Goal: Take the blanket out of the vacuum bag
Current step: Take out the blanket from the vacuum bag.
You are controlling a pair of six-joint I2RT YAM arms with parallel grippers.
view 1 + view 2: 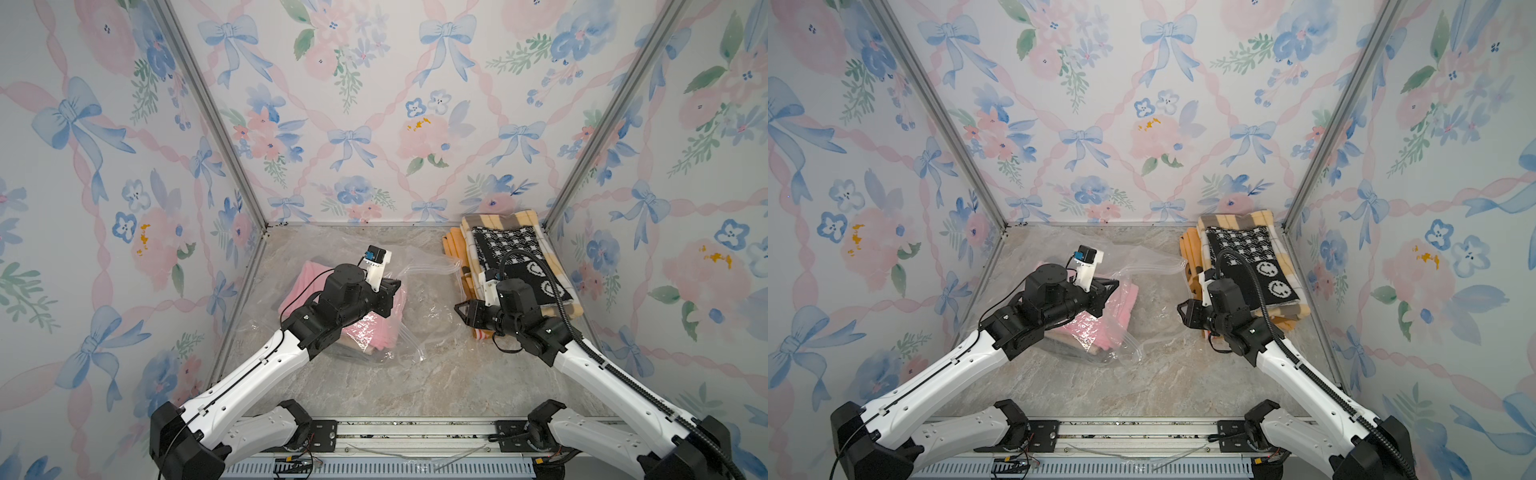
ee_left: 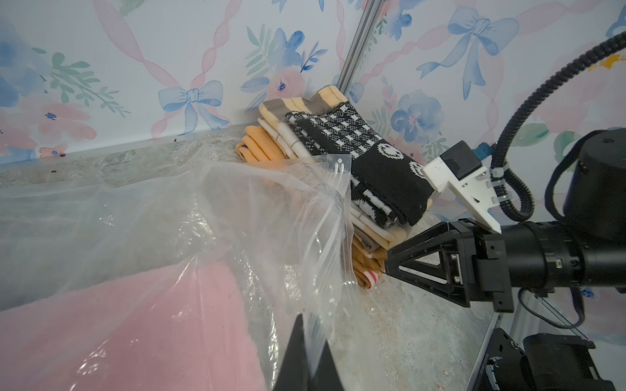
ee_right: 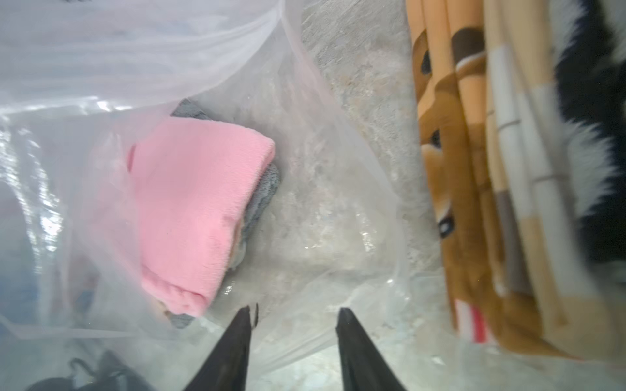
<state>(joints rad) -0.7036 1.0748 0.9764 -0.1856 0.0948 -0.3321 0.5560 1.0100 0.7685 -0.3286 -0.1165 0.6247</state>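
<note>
My left gripper [image 2: 310,335] pinches the vacuum bag [image 2: 237,210] by its lip; I'd hold it high so the mouth gapes over the pink blanket [image 3: 196,210] inside. My right gripper [image 3: 293,316], jaws apart and empty, should enter low; nip cloth, not film.

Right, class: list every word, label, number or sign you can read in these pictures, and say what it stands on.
No words, brands or numbers can be read in any view.
Sign only: smiley faces, knitted into the black-and-white blanket.
Small mark on a corner of the vacuum bag: too small to read.
</note>
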